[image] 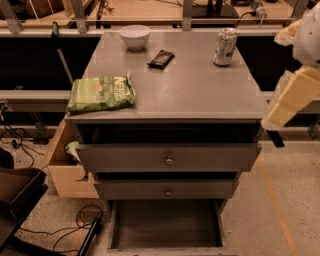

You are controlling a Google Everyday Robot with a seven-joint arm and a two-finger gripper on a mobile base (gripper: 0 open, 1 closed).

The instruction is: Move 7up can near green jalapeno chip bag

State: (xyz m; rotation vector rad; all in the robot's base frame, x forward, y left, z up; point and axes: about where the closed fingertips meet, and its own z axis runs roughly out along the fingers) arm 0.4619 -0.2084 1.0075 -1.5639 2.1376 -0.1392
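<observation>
Setting: robotics lab or workshop. Evidence: grey metal drawer cabinet (170,95) just left of the gripper (287,102), which hangs off its right edge; long workbenches (150,12) beyond; loose cables (75,220) on speckled floor (300,200), lower left; orange tape line (273,195) below the gripper

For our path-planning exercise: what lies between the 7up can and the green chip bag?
In the camera view, bare cabinet top; the dark wrapper sits just behind that line. The pincer hangs beyond its right edge.

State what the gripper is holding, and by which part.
Nothing visible: the gripper hangs beside the cabinet, off its right edge, apart from the 7up can, which stands free at back right.
</observation>
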